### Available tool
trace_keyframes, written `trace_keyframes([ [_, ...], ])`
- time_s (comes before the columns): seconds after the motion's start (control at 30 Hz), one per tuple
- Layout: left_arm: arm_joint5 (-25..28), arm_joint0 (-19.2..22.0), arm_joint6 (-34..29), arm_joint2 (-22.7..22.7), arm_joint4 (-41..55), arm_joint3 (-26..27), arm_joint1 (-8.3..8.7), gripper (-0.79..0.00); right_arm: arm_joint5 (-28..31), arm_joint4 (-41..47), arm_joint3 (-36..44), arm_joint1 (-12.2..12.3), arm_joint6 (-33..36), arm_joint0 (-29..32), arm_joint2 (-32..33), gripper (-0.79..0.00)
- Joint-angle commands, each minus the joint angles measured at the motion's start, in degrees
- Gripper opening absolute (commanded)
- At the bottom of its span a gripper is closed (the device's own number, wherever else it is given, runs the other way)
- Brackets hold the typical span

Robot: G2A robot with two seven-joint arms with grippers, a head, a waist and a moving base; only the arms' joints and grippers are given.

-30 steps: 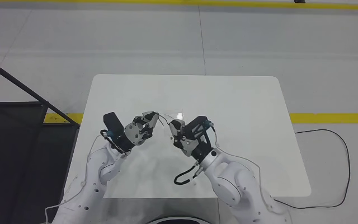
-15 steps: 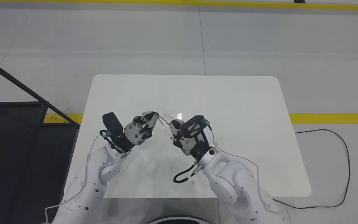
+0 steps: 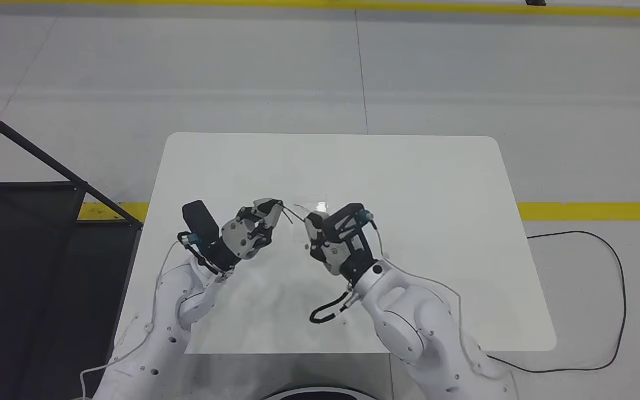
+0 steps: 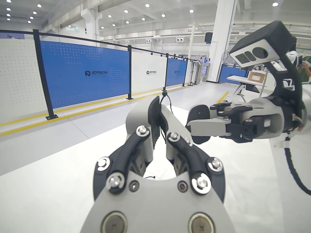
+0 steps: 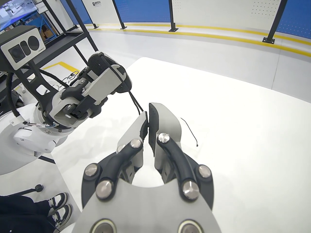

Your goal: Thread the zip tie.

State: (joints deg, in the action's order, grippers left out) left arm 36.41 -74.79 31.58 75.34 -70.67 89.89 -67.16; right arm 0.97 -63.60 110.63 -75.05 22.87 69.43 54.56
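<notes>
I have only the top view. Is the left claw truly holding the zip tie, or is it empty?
Observer: Holding. The left claw is shut on the zip tie; its head pokes out above the claw.
Operator: And the right claw?
Observer: The right claw is shut on the tie's strand coming from the left claw.
Operator: Anything loose?
Observer: A second zip tie lies on the table, untouched.

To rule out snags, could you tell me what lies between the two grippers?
A black zip tie spans the gap from the left gripper to the right gripper, clamped in both, above the white table, as the right wrist view shows.
</notes>
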Motion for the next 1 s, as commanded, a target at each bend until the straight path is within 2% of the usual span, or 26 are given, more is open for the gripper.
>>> trace_keyframes([
  [0.0,0.0,0.0,0.0,0.1,-0.1,0.0,0.01,-0.785,0.3,0.6,0.1,-0.1,-0.8,0.1,0.2,-0.785],
  [0.4,-2.5,0.1,0.9,-0.8,-3.1,-0.2,-0.14,-0.785,6.1,5.6,1.4,0.0,-7.6,2.6,2.9,-0.785],
  [0.63,-3.0,0.2,1.1,-1.4,-4.1,-0.4,-0.22,-0.785,11.5,9.2,1.9,0.2,-12.4,4.4,4.9,-0.785],
  [0.97,-3.0,0.2,1.1,-2.1,-5.0,-0.4,-0.27,-0.785,16.0,11.8,1.6,0.4,-15.6,5.8,6.5,-0.785],
])
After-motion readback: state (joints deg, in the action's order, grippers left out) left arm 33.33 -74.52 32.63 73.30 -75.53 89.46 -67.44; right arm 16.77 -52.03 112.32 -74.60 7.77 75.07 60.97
